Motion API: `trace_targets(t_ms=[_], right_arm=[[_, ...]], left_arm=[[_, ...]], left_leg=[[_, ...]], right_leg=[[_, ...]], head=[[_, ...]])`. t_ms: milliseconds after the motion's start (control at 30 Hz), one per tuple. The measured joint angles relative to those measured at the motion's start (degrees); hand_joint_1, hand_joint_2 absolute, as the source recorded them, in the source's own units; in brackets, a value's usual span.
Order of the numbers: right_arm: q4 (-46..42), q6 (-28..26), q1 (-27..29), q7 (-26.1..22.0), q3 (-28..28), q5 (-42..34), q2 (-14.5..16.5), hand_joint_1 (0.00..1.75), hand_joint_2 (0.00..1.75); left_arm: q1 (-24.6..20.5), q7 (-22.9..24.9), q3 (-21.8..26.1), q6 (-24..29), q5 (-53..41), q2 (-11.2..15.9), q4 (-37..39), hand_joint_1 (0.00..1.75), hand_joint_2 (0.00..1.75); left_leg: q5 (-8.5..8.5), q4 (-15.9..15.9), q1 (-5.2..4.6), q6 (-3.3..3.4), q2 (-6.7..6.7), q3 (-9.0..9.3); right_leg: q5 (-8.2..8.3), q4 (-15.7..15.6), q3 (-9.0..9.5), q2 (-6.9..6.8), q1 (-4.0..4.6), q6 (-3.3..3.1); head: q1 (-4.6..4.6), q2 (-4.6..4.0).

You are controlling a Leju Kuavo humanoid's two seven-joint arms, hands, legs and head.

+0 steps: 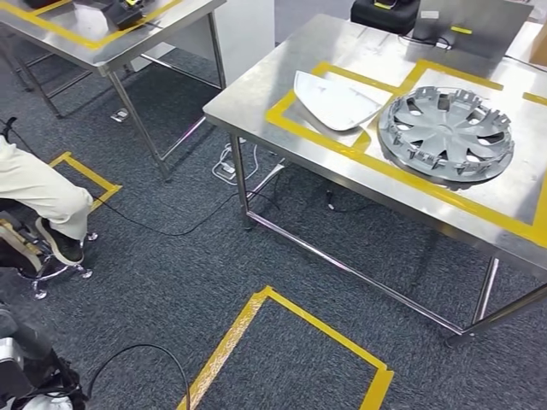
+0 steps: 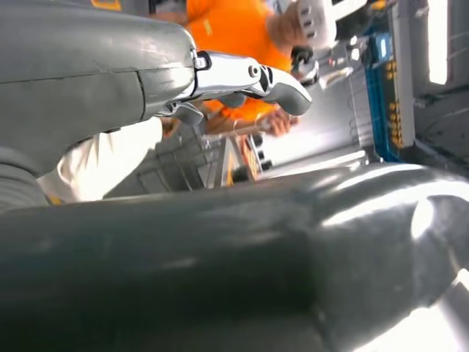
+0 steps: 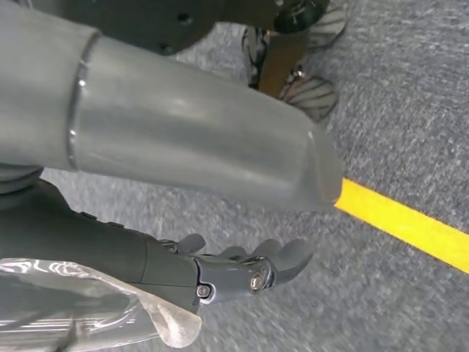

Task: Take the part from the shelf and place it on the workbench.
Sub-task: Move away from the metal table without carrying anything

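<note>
Step in hand, judging by the layout: either heading off for the part or finishing a delivery. Hard to say which.

Right robot hand hanging over grey carpet beside a yellow floor line, fingers stretched nearly straight and apart from the thumb, gripping nothing. Left robot hand likewise reaching out with extended fingers, nothing between them as far as can be seen.

On the stainless-steel surface, inside yellow tape borders: a white curved plastic panel and, just beside it, a grey spoked plastic wheel cover, flat and apart from each other. Probably one of these is the task's part, already set down; cannot tell which.

To do it well if another fetch follows:
- Turn clear of the steel table legs and the black cable looping on the floor.
- Mind the seated person's leg in beige trousers close on the left.
- Take a wide, thin part by its rim with both hands, level.
- Set down in a free taped bay, not overlapping the parts lying there.

Hard to make out:
- The blurred dark grey mass across the lower left wrist view, likely the hand's own thumb.
- A clear glossy scrap at the edge of the right wrist view, unidentifiable.
- The surface's far right end, cut off by the frame.
- A person in an orange top beyond the left fingers, doing something unclear.
</note>
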Motion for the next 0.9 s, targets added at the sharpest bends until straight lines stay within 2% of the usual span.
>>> trace_targets(t_ms=[67,100,133,167,200,233,300,333,367,433,467,500,533,600,633,667,700,733,767,800,833,867,900], right_arm=[[0.03,0.28,0.06,0.51,0.2,0.24,-0.01,0.0,0.0],[0.05,0.42,0.12,0.8,0.3,0.34,0.0,0.0,0.0],[0.1,0.53,0.17,1.05,0.39,0.42,0.0,0.0,0.0],[0.13,0.61,0.18,1.24,0.5,0.48,0.01,0.0,0.0],[0.16,0.67,0.17,1.37,0.62,0.52,0.03,0.0,0.0],[0.18,0.68,0.14,1.48,0.74,0.56,0.04,0.0,0.0],[0.19,0.68,0.08,1.66,0.89,0.7,0.07,0.0,0.0],[0.2,0.68,0.05,1.75,0.92,0.78,0.08,0.0,0.0],[0.2,0.68,0.03,1.86,0.96,0.86,0.08,0.0,0.0],[0.19,0.69,-0.05,2.0,1.1,0.96,0.1,0.0,0.0],[0.19,0.7,-0.12,2.05,1.17,1.03,0.11,0.0,0.0],[0.19,0.7,-0.17,2.07,1.22,1.1,0.13,0.0,0.0],[0.19,0.71,-0.21,2.1,1.26,1.2,0.13,0.0,0.0],[0.2,0.73,-0.12,2.24,1.28,1.37,0.13,0.0,0.0],[0.2,0.75,-0.02,2.32,1.28,1.44,0.13,0.0,0.0],[0.21,0.76,0.11,2.39,1.28,1.49,0.13,0.0,0.0],[0.21,0.78,0.21,2.43,1.28,1.54,0.13,0.0,0.0],[0.22,0.8,0.27,2.45,1.28,1.61,0.13,0.0,0.0],[0.22,0.82,0.28,2.46,1.28,1.73,0.13,0.0,0.0],[0.23,0.86,0.28,2.52,1.29,1.87,0.13,0.0,0.0],[0.24,0.9,0.27,2.61,1.3,2.04,0.13,0.0,0.0],[0.25,0.97,0.26,2.77,1.31,2.24,0.13,0.0,0.0],[0.27,1.08,0.27,3.0,1.31,2.47,0.13,0.0,0.0]], left_arm=[[-0.06,0.0,0.22,0.01,-0.02,-0.02,0.02,0.0,0.0],[-0.06,0.01,0.29,0.0,-0.01,-0.04,0.05,0.0,0.0],[0.03,0.01,0.32,-0.01,-0.01,-0.05,0.1,0.0,0.0],[0.14,0.02,0.36,-0.01,-0.01,-0.05,0.15,0.0,0.0],[0.23,0.02,0.39,-0.01,-0.01,-0.06,0.19,0.0,0.0],[0.3,0.02,0.4,-0.01,-0.02,-0.07,0.21,0.0,0.0],[0.31,0.02,0.41,-0.02,-0.03,-0.08,0.24,0.0,0.0],[0.31,0.01,0.41,-0.02,-0.03,-0.11,0.26,0.0,0.0],[0.37,0.01,0.43,-0.02,-0.01,-0.14,0.29,0.0,0.0],[0.62,0.01,0.51,-0.01,0.02,-0.2,0.36,0.0,0.0],[0.74,0.07,0.58,-0.01,0.03,-0.24,0.39,0.0,0.0],[0.77,0.46,0.64,-0.03,0.02,-0.27,0.48,0.0,0.0],[0.72,1.28,0.7,-0.11,0.1,-0.31,0.67,0.0,0.0],[0.65,4.16,0.88,-0.45,0.64,-0.32,1.83,0.0,0.0],[0.69,5.45,1.02,-0.65,0.99,-0.31,2.66,0.0,0.0],[0.76,6.45,1.23,-0.81,1.33,-0.3,3.52,0.0,0.0],[0.78,7.35,1.5,-1.13,1.59,-0.3,4.39,0.0,0.0],[0.71,8.45,1.85,-1.75,1.99,-0.3,5.39,0.0,0.0],[0.54,10.07,2.35,-2.82,2.71,-0.31,6.85,0.0,0.0],[0.26,11.93,3.01,-4.3,3.61,-0.36,8.99,0.0,0.0],[-0.2,13.63,3.81,-5.94,4.52,-0.4,11.85,0.0,0.0],[-0.83,14.93,4.76,-7.48,5.02,-0.44,15.52,0.0,0.0],[-1.63,15.64,5.82,-8.53,4.8,-0.48,19.85,0.0,0.0]], left_leg=[[-3.32,5.68,0.09,-0.68,2.83,-2.46],[-5.14,9.55,0.3,-1.0,3.61,-4.16],[-6.27,12.66,0.5,-1.24,3.96,-5.49],[-6.42,14.15,0.67,-1.41,4.14,-6.07],[-5.51,13.46,0.8,-1.52,4.33,-5.6],[-3.74,10.58,0.88,-1.52,4.77,-4.02],[-0.62,2.75,0.63,-1.25,7.12,0.05],[0.06,0.07,0.4,-0.95,8.16,1.37],[0.09,-1.18,0.16,-0.65,8.77,1.9],[0.01,-1.42,-0.06,0.1,7.88,1.74],[0.15,-1.61,-0.01,0.47,7.28,1.72],[0.32,-1.82,0.1,0.9,6.7,1.72],[0.51,-2.02,0.25,1.27,6.15,1.71],[0.68,-2.1,0.34,1.73,5.03,1.49],[0.72,-2.09,0.31,1.84,4.34,1.38],[0.75,-2.07,0.27,1.89,3.61,1.32],[0.79,-2.04,0.25,1.88,2.83,1.31],[0.83,-2.02,0.25,1.85,2.03,1.36],[0.85,-1.97,0.26,1.78,1.31,1.41],[0.84,-1.84,0.18,1.62,0.62,1.37],[0.88,-1.7,0.13,1.4,-0.06,1.23],[0.99,-1.6,0.13,1.09,-0.67,1.0],[1.19,-1.59,0.15,0.68,-1.31,0.76]], right_leg=[[0.12,-0.16,0.06,-1.58,-0.07,-0.4],[0.07,-0.14,0.03,-2.42,-0.04,-0.5],[0.03,-0.11,0.01,-3.25,-0.01,-0.5],[-0.02,-0.1,0.0,-4.05,0.0,-0.48],[-0.1,-0.09,0.05,-4.81,-0.01,-0.42],[-0.19,-0.09,0.18,-5.54,-0.01,-0.31],[-0.5,-0.03,0.51,-6.81,0.17,0.14],[-0.66,0.0,0.61,-7.37,0.31,0.43],[-0.8,0.03,0.68,-7.89,0.47,0.74],[-0.98,-0.07,0.88,-9.07,0.54,1.37],[-1.32,0.08,0.85,-8.98,0.45,1.7],[-2.12,0.97,0.47,-7.99,0.35,1.96],[-3.5,3.05,-0.51,-6.44,0.27,2.16],[-7.27,10.65,-4.2,-3.21,0.22,2.25],[-8.62,14.51,-6.2,-2.58,0.25,2.24],[-8.96,16.88,-7.54,-2.32,0.28,2.2],[-8.07,16.96,-7.85,-2.21,0.3,2.12],[-6.08,14.59,-6.96,-2.01,0.28,2.01],[-3.6,10.56,-5.24,-1.25,0.21,1.87],[-1.79,6.38,-3.43,0.23,0.08,1.72],[-0.7,3.16,-1.95,1.54,-0.07,1.61],[-0.32,1.27,-1.06,2.56,-0.15,1.5],[-0.51,0.73,-0.72,2.88,-0.17,1.36]], head=[[-0.36,0.0],[-0.5,0.0],[-0.5,0.0],[-0.51,0.0],[-0.52,0.0],[-0.52,0.0],[-0.55,-0.01],[-0.55,-0.01],[-0.52,-0.01],[-0.47,0.0],[-0.42,0.0],[-0.31,0.0],[-0.14,-0.01],[0.21,-0.01],[0.3,-0.01],[0.29,0.0],[0.29,0.0],[0.3,0.0],[0.3,-0.01],[0.3,-0.01],[0.24,-0.01],[0.24,-0.01],[0.21,0.0]])
